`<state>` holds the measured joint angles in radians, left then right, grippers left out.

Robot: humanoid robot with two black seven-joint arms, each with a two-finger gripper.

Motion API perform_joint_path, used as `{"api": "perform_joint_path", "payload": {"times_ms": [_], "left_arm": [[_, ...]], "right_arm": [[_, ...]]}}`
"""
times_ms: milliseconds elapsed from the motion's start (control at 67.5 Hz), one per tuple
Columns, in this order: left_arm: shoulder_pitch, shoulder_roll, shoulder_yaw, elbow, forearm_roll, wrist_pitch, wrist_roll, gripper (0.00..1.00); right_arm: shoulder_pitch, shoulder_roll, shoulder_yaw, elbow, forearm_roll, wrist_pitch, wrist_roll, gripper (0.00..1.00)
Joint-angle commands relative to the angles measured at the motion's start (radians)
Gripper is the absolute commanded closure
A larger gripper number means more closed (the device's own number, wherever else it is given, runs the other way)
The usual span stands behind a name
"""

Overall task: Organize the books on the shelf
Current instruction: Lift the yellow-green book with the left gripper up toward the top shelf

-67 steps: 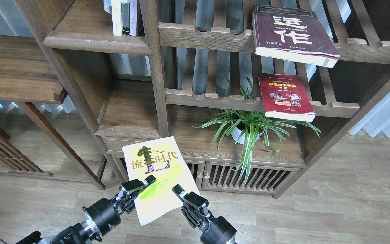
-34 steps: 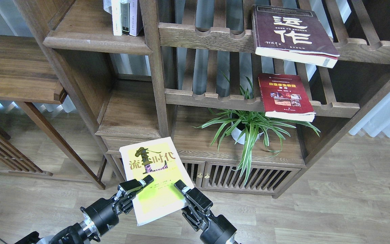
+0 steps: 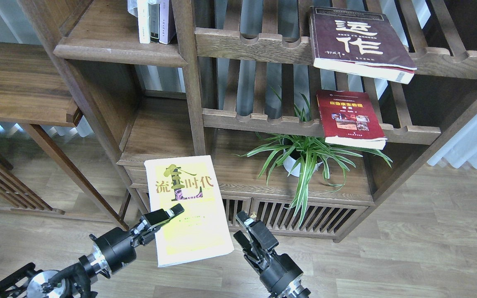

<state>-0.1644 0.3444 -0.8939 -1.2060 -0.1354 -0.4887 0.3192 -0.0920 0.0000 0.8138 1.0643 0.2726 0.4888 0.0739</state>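
The yellow-green book (image 3: 186, 215) is held flat in front of the bookcase, its top edge overlapping the lower cabinet's front. My left gripper (image 3: 173, 212) is shut on the book's left edge, one finger on the cover. My right gripper (image 3: 240, 227) is open and empty, just right of the book and apart from it. The red book (image 3: 348, 118) lies on the lower slatted rack. The maroon book (image 3: 356, 39) lies on the upper slatted rack. The solid plank shelf (image 3: 110, 49) is at the upper left.
Thin white, black and lavender books (image 3: 153, 20) stand upright on the plank shelf. A second solid plank (image 3: 160, 134) lies below it. A potted spider plant (image 3: 304, 155) stands under the racks. A wooden side table (image 3: 19, 87) is at the left.
My right gripper has let go of the yellow-green book and drawn off to the right. My left gripper has carried the book up and a little left, toward the bookcase.
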Motion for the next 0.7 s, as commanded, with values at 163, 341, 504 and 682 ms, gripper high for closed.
{"api": "perform_joint_path", "payload": {"times_ms": [163,341,504,682], "left_arm": [[0.016,0.002,-0.128,-0.099,0.167,0.000,0.000,0.95],[0.022,-0.004,-0.235,-0.170,0.237,0.000,0.001,0.95],[-0.003,-0.015,-0.372,-0.176,0.247,0.000,0.032,0.95],[-0.036,-0.051,-0.520,-0.178,0.241,0.000,0.037,0.96]], "right_arm": [[-0.002,0.000,0.091,-0.063,-0.052,0.000,0.001,0.02],[-0.003,0.000,0.094,-0.056,-0.069,0.000,0.001,0.02],[-0.008,0.000,0.090,-0.060,-0.073,0.000,0.000,0.02],[-0.008,0.000,0.082,-0.056,-0.073,0.000,0.000,0.02]]}}
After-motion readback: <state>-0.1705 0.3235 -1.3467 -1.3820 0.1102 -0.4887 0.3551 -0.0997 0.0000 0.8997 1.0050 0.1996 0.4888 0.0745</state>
